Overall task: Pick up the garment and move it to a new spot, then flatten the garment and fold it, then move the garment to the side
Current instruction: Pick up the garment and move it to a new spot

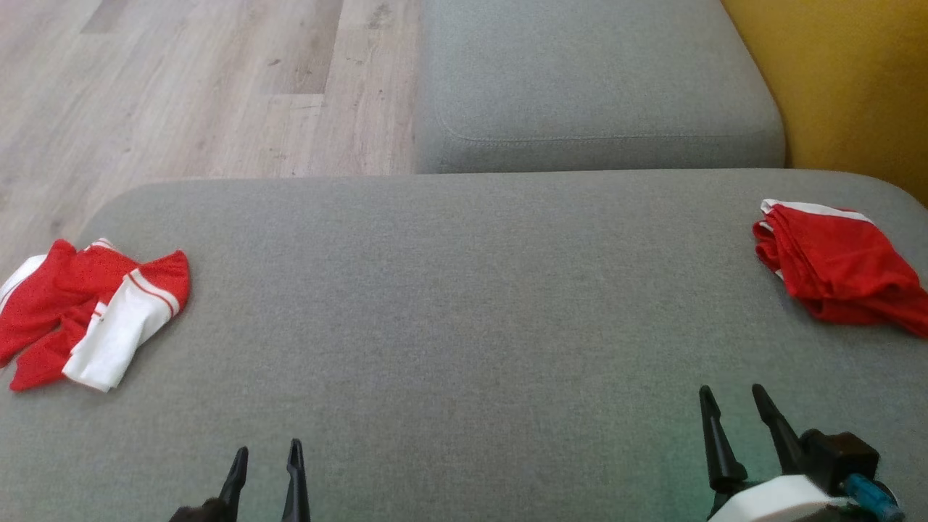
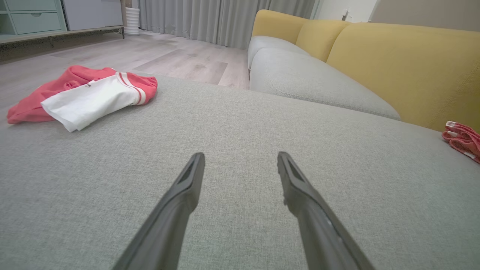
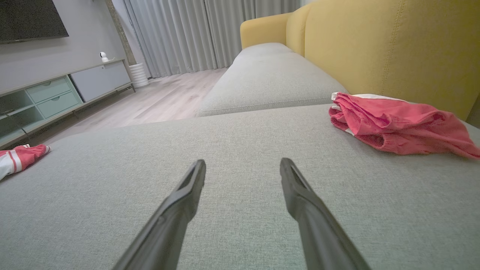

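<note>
Here we go, both arms low over the grey sofa cushion (image 1: 464, 290), and nothing is in hand. The left pincer (image 1: 268, 446) sits at about seven o'clock in the head view with its fingers apart, and its own wrist view shows bare fabric between them (image 2: 240, 154). The right pincer (image 1: 730, 389) is at five o'clock, fingers spread too and gripping nothing (image 3: 243, 160). Now the cloth. A red-and-white garment (image 1: 94, 312) lies crumpled out at nine o'clock, right at the cushion's left edge, a white sleeve thrown across the red body. That bunched heap reads as the piece waiting to be picked up. Over at three o'clock, near the yellow backrest (image 1: 855, 72), a red garment (image 1: 841, 268) sits gathered in a compact pile. It looks parked out of the way, though how neatly it is folded I cannot tell. The wide stretch of cushion between the two is likely the working ground for spreading and folding. By my read the task is at its opening step, and the left arm has the shorter reach to the crumpled piece.
</note>
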